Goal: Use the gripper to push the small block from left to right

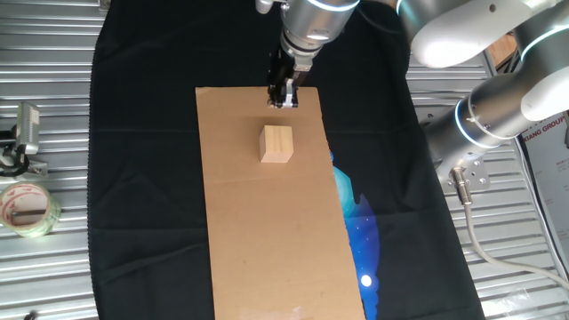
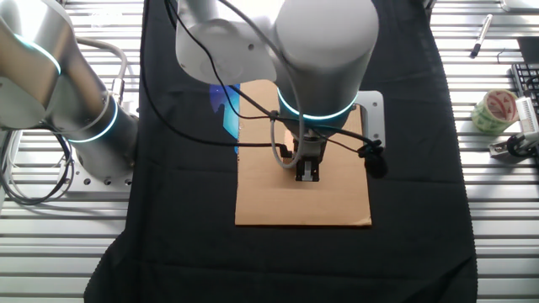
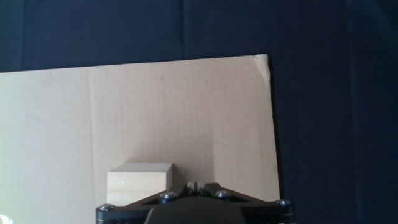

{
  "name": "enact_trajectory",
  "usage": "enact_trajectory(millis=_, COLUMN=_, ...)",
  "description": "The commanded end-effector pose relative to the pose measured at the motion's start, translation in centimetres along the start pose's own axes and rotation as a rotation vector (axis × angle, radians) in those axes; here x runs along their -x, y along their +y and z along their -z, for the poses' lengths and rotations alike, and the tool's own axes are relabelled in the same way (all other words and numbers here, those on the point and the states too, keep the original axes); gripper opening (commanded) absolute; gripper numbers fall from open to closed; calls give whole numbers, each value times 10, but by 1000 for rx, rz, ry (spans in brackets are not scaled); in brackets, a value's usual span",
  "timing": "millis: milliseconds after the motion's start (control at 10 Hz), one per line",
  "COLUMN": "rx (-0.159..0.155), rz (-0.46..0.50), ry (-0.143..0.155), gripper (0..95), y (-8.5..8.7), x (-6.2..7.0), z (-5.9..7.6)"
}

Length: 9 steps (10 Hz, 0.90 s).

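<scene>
Your surface [image 1: 53,107] was ribbed metal under a black cloth [image 1: 142,178], with a cardboard sheet [image 1: 267,231] on top. The small block [image 1: 276,144] sat on that sheet, with bare cardboard all around it. Just beyond, near the far edge, the gripper [image 1: 284,98] hung, jaws pressed together.

Robotics lab: ribbed metal bench [image 1: 53,98], black cloth [image 1: 142,178], silver arm [image 1: 507,98].
</scene>
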<state>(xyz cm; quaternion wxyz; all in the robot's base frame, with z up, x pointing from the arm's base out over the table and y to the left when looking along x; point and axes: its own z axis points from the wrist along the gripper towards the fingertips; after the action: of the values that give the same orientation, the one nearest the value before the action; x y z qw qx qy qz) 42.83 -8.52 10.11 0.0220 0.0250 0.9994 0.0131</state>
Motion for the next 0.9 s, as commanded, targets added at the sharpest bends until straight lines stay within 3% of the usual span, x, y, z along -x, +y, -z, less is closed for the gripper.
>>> enact_trajectory(millis=100, rx=0, rz=0, ry=-6, gripper=0, y=0, x=1, z=-3)
enact_trajectory(millis=900, rx=0, rz=2, ry=-23, gripper=0, y=1, x=-1, z=-15)
